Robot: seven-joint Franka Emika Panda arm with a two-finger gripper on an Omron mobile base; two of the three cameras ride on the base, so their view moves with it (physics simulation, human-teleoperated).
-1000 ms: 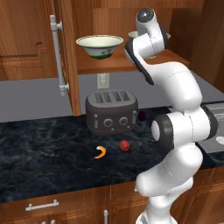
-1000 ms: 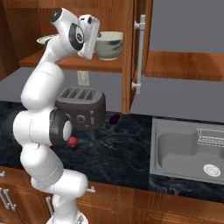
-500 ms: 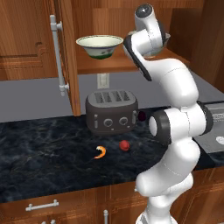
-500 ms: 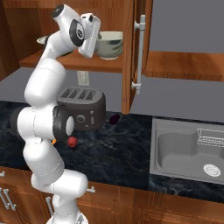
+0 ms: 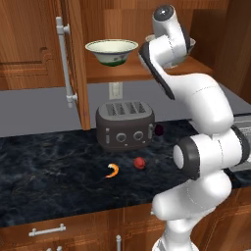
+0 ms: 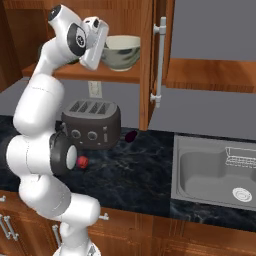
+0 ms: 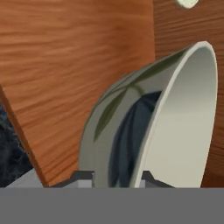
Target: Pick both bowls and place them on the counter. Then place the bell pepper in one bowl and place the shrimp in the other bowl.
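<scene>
On shelf: deeper bowl [image 7: 144,127], cream, dark green marks.

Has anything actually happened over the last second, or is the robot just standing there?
Yes. The arm has begun drawing the deeper bowl toward the front of the cupboard, its pincer gripping the rim. The shallow bowl, toaster, shrimp and bell pepper stayed put.
</scene>
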